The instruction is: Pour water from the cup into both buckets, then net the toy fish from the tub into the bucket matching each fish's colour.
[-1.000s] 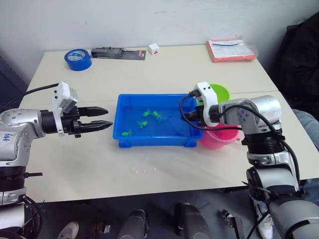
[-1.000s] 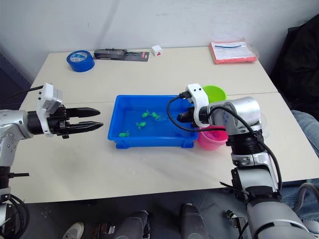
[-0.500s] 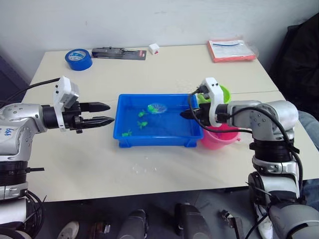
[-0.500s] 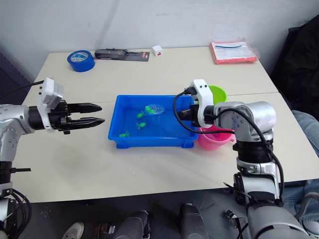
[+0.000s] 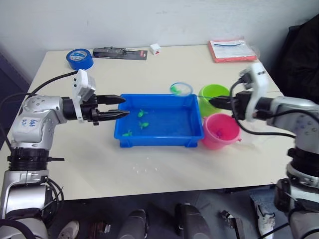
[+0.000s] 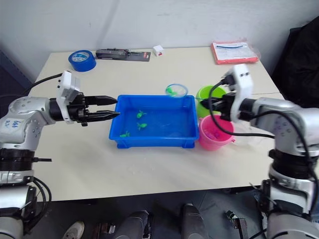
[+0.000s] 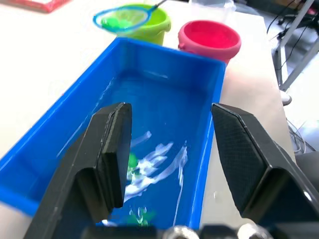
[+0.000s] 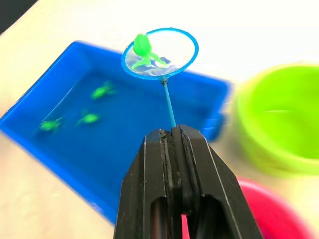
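We see the right gripper point(image 8: 172, 137) clenched on the thin handle of the net point(image 8: 159, 53), which it holds up in the air over the far rim of the tub point(image 5: 159, 141), just beside the green bucket point(image 5: 213, 94). A green fish point(image 8: 141, 45) lies in the net. Three more green fish point(image 6: 140, 114) remain in the shallow water of the tub. The pink bucket point(image 5: 220, 131) stands in front of the green one, against the tub's right end; something small lies inside it, though we cannot make out what. Behind the right arm there seems to be a clear cup point(image 7: 211, 5), mostly hidden. The left gripper point(image 7: 172, 149) hangs at the tub's left end, its fingers spread apart with nothing between them.
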